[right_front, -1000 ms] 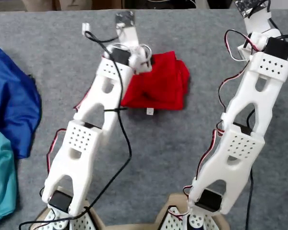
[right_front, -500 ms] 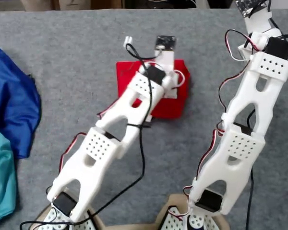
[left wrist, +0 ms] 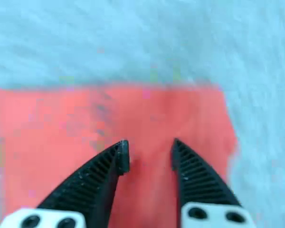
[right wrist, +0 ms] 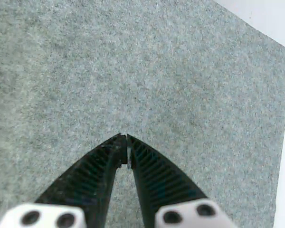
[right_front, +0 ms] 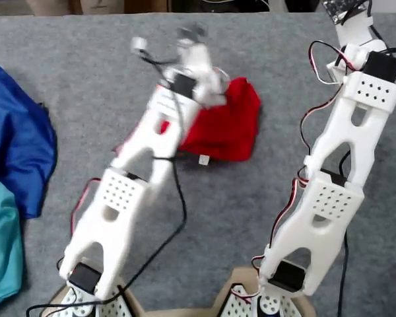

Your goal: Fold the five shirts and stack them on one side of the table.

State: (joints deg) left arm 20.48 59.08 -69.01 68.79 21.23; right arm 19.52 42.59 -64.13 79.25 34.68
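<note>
From above, my left arm stretches from its base at the near edge out over the grey table to the red shirt, which lies bunched near the middle of the far half. My wrist sits over the shirt's far left corner, blurred, so I cannot make out the fingers from here. A blue shirt lies crumpled at the left edge of the table, and a teal shirt lies just beside it on the near side, touching it. Both are well apart from the red one. My right arm reaches to the far right corner of the table, away from all three shirts.

Through my left wrist camera, my left claw hangs with its fingers parted and nothing between them. The red cloth spreads flat beneath both tips, and one of its edges runs straight against the grey table beyond.

Through my right wrist camera, my right claw has its fingertips pressed together, gripping nothing. It sits above bare grey table close to a corner, with a pale surface past the table's edge.
</note>
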